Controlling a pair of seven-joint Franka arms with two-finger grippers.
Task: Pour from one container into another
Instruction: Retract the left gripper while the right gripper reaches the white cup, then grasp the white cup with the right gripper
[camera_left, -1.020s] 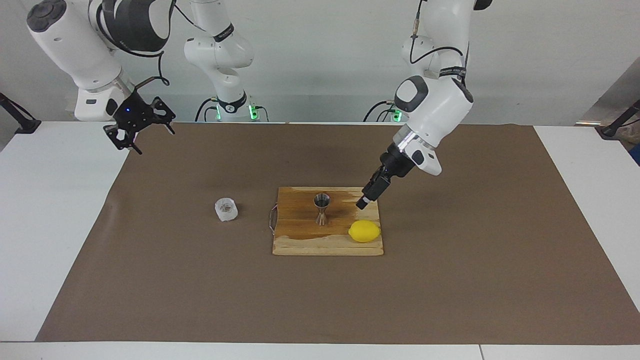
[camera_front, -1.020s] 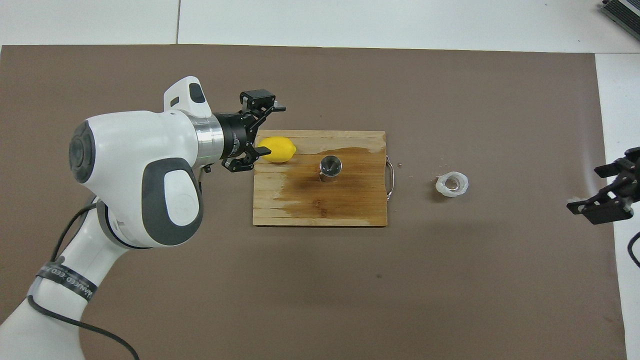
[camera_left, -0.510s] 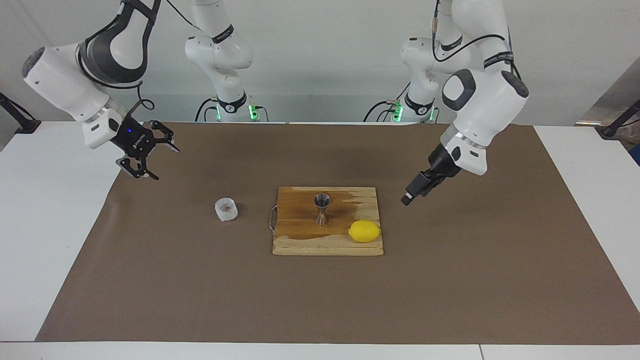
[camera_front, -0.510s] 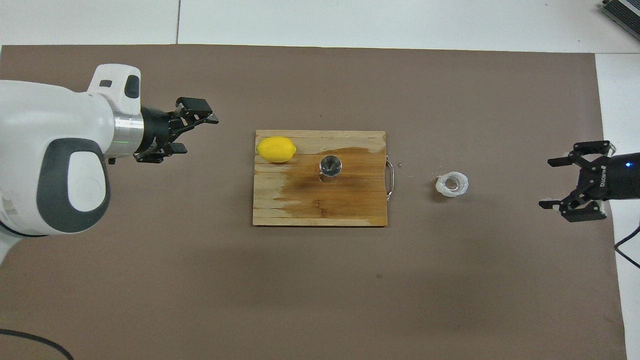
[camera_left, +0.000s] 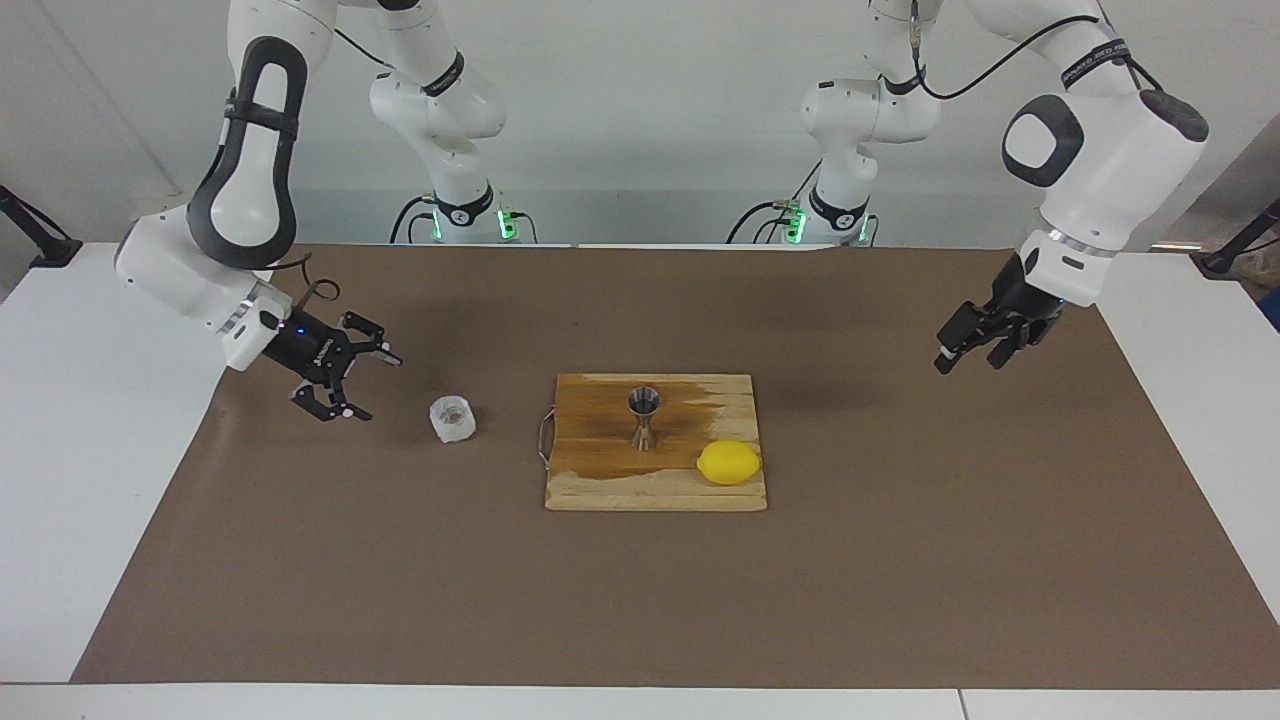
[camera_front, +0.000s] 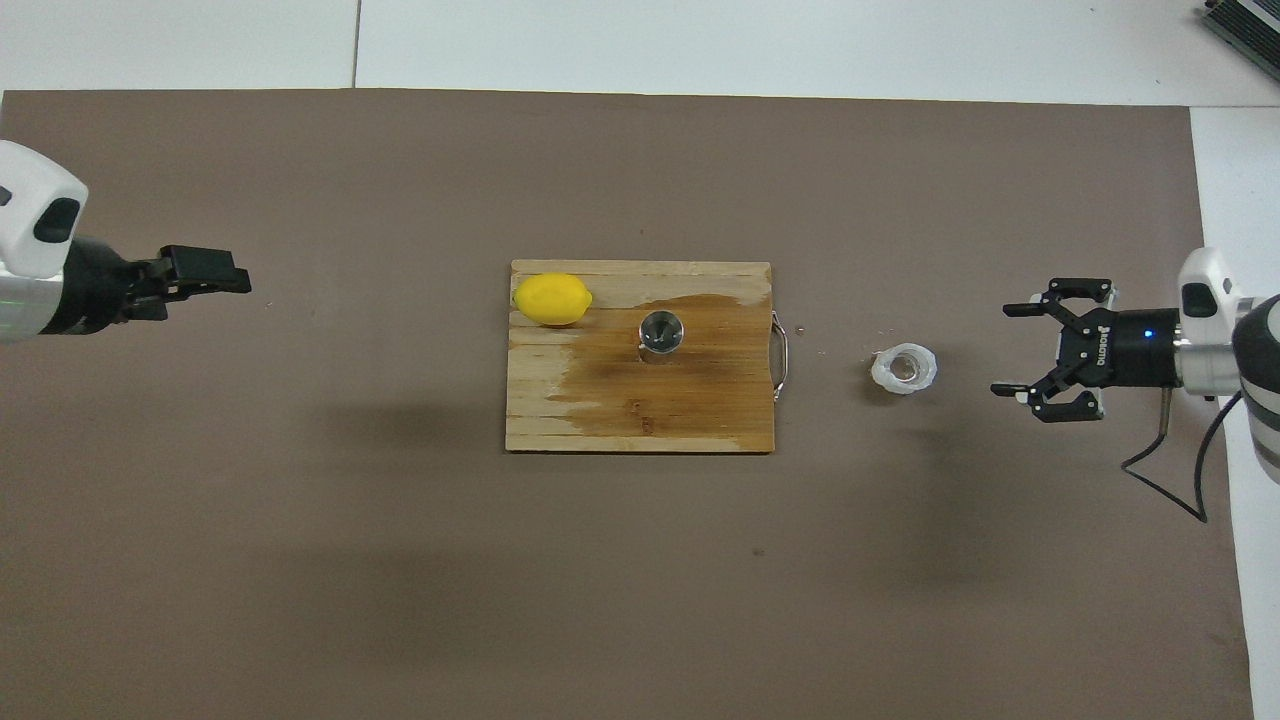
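The translucent white cup (camera_left: 452, 418) (camera_front: 904, 368) stands on the brown mat, beside the board toward the right arm's end of the table. On the wet wooden board (camera_left: 600, 492) (camera_front: 560, 425) the steel jigger (camera_left: 643, 415) (camera_front: 660, 332) stands upright. My right gripper (camera_left: 382, 390) (camera_front: 1005, 350) is open, low over the mat, a short gap from the cup and pointing at it, with nothing between its fingers. Toward the left arm's end of the table, my left gripper (camera_left: 968, 362) (camera_front: 225, 285) hangs open and empty over the mat, well away from the board.
A yellow lemon (camera_left: 729, 462) (camera_front: 552, 298) lies on the board's corner, farther from the robots than the jigger and toward the left arm's end. The board has a wire handle (camera_front: 782, 355) on the edge that faces the cup. Bare white table (camera_left: 90, 450) borders the mat.
My left gripper has drawn back from beside the lemon and board toward its own end of the table. My right gripper has come down and in toward the cup. Both stayed open.
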